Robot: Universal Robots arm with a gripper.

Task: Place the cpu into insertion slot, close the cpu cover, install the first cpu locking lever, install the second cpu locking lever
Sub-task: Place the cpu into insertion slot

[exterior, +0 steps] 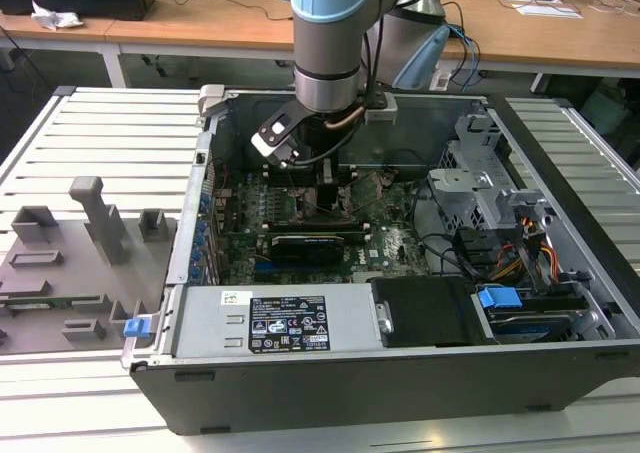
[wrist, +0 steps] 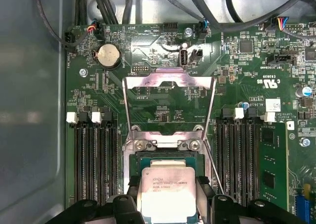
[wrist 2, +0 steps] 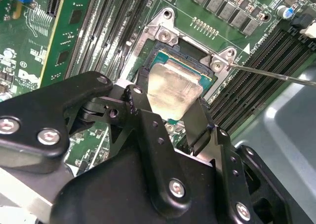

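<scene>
STEP cpu placement | I hold claw [wrist 2: 170, 104] clamped on cpu [wrist 2: 173, 85] edges, top clear | cpu over slot [wrist: 148, 157] for seating | cover [wrist: 170, 79] raised, giving access

- A black-and-white printed label [exterior: 288, 323] and a small white sticker [exterior: 236, 297] stood on the grey power supply housing [exterior: 200, 331].
- Engraved lettering stood on the cpu [wrist: 168, 189] top.
- White silkscreen legends and a white triangle mark [wrist 2: 246, 48] stood on the green circuit board [wrist: 148, 93].

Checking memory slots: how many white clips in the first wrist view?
4 white clips: two on one side of the cpu cover, two on the other; more may be hidden.
</scene>
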